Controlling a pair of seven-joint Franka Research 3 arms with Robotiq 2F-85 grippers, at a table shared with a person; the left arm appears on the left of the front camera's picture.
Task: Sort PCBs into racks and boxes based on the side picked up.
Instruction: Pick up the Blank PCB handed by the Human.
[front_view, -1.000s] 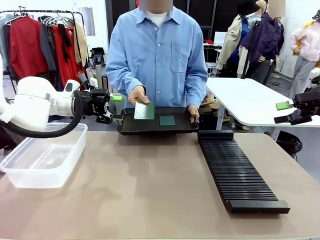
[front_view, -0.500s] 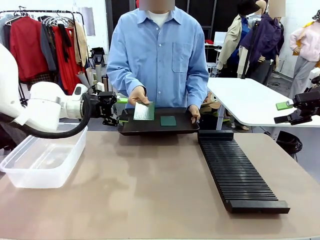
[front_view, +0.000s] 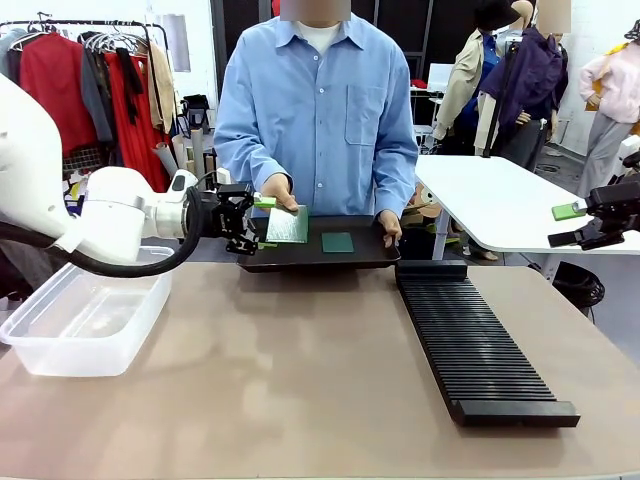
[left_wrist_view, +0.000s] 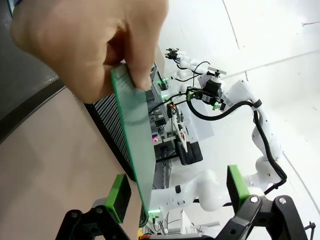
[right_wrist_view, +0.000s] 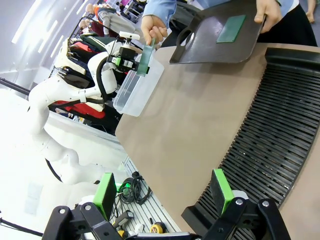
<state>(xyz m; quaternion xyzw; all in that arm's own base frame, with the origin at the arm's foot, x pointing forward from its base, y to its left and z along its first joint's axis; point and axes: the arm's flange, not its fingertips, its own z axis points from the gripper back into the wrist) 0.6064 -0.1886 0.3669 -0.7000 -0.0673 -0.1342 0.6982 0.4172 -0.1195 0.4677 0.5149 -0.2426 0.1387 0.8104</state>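
Observation:
A person's hand (front_view: 278, 192) holds one PCB (front_view: 288, 224) upright over the left end of a black tray (front_view: 372, 256). My left gripper (front_view: 262, 223) is open at the board's left edge, one green pad above it and one below. In the left wrist view the PCB (left_wrist_view: 135, 145) stands edge-on between my fingers, close to the left pad (left_wrist_view: 118, 197), and the hand (left_wrist_view: 90, 45) grips its top. A second PCB (front_view: 337, 242) lies flat on the tray. My right gripper (front_view: 572, 226) hangs open at the far right, to the right of the rack (right_wrist_view: 270, 140).
A clear box (front_view: 85, 315) stands on the table at the left, under my left arm. The long black rack (front_view: 470, 340) runs from the tray's right end toward the front edge. The person's other hand (front_view: 388, 226) holds the tray's right side.
My left gripper has moved right from beside the tray to the held PCB and now straddles its edge. The person's hand, tray and right gripper stay put.

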